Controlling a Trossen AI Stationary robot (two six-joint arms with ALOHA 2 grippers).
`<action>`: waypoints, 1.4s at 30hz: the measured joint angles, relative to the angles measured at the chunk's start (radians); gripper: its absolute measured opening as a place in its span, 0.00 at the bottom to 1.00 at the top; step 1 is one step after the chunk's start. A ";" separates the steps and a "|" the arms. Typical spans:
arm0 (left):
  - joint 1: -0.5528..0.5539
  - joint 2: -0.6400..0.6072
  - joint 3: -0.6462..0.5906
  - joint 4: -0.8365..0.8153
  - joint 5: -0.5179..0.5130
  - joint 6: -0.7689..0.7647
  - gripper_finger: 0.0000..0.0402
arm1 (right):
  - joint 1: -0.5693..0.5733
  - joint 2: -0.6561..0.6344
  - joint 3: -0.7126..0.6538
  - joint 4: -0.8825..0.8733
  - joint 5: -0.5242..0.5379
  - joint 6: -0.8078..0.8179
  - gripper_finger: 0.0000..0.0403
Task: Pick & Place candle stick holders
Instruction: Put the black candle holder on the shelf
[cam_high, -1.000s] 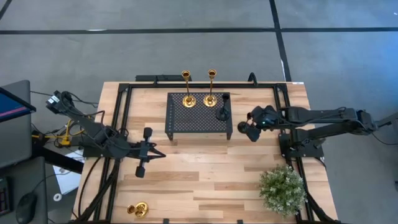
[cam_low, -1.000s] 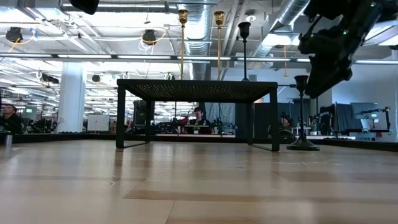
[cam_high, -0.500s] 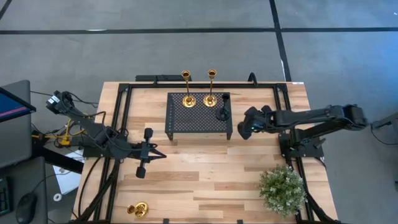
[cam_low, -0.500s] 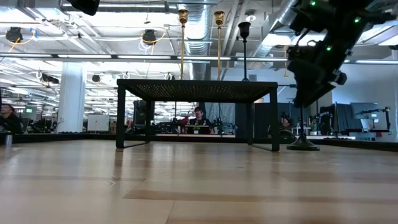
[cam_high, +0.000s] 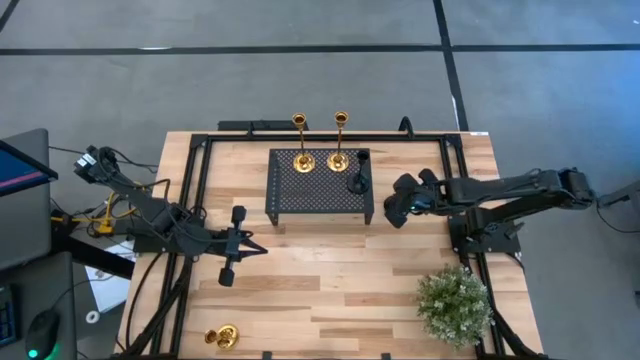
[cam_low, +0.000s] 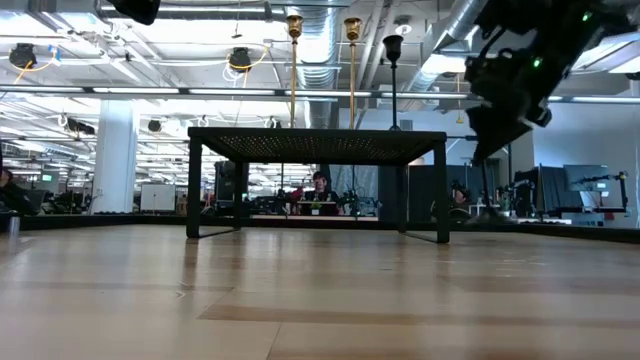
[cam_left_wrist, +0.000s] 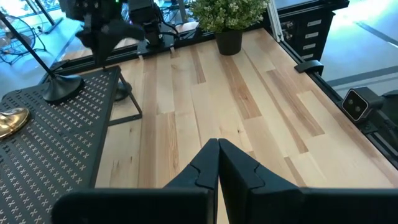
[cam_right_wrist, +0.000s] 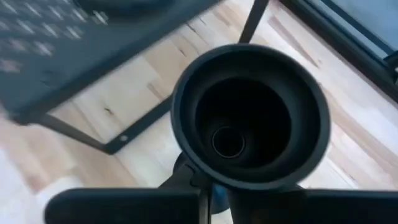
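Where the right tool (cam_right_wrist: 211, 193) pinches a black candle holder (cam_right_wrist: 250, 115) just beside the stand (cam_high: 320, 185), its base is hidden (stem blurred); left tool (cam_left_wrist: 217, 163) shut over open tabletop (cam_high: 330, 275).

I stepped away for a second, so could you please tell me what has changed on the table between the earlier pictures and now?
The right claw moved in from the right onto the black candle stick holder standing on the table beside the perforated stand and closed around its stem. The left claw stayed shut over the table's left side; the two gold holders and the other black one on the stand did not move.
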 joint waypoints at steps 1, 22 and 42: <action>0.000 0.000 0.000 0.000 0.000 0.000 0.02 | 0.006 -0.017 0.013 -0.018 -0.005 0.000 0.04; 0.012 0.112 0.000 0.342 -0.082 0.061 0.03 | 0.334 -0.020 0.404 -0.012 -0.155 -0.055 0.01; 0.101 0.319 0.000 0.610 -0.029 -0.009 0.35 | 0.339 0.283 0.423 0.386 -0.314 -0.260 0.00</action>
